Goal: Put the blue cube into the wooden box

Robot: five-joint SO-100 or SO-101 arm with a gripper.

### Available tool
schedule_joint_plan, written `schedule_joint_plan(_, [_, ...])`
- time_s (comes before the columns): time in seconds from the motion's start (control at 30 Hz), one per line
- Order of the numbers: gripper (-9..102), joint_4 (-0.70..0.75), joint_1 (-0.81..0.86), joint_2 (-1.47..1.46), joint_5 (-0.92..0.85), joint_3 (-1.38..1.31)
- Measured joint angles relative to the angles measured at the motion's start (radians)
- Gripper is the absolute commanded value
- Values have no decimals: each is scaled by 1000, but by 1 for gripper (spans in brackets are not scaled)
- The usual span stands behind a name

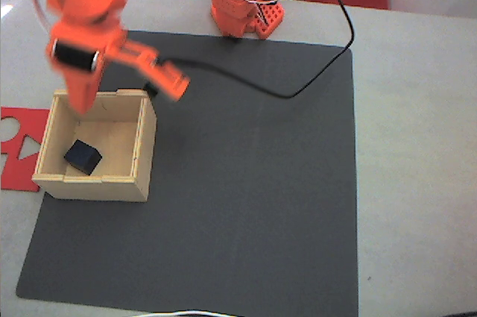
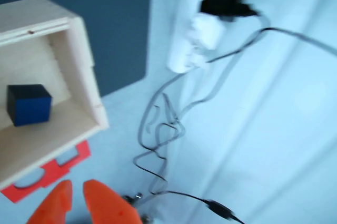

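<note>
One blue cube is seen lying inside the wooden box, on the box floor toward the lower-left part in the fixed view, apart from the gripper. In the wrist view the cube is shown resting on the pale floor of the box, close to the lower wall, w/ nothing touching it.

The box is set on the left edge of a dark grey mat, which is laid on a light table. A flat red cut-out sheet is seen just beside the box on its left in the fixed view; in the wrist view a bit of the sheet is visible under the box's lower edge.

The orange arm is blurred in the fixed view. Its gripper is held above the box's upper rim, w/ one finger pointing down at the left wall and the other stretched right, so the jaws are spread wide and nothing is held. In the wrist view two orange fingertips are seen at the bottom edge, approx. side by side; the gap there looks narrow, but that may be the angle.

A black cable is looped from the arm base across the mat's top. Loose wires and a white plug strip are seen in the wrist view.
</note>
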Motion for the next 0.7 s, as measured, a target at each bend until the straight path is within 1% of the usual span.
schedule_joint_plan(0.4, [0, 183, -252, 761, 14, 11])
schedule_joint_plan(0.53, [0, 184, -330, 1011, 17, 184])
schedule_joint_plan(0.7, [0, 184, -337, 1328, 5, 477])
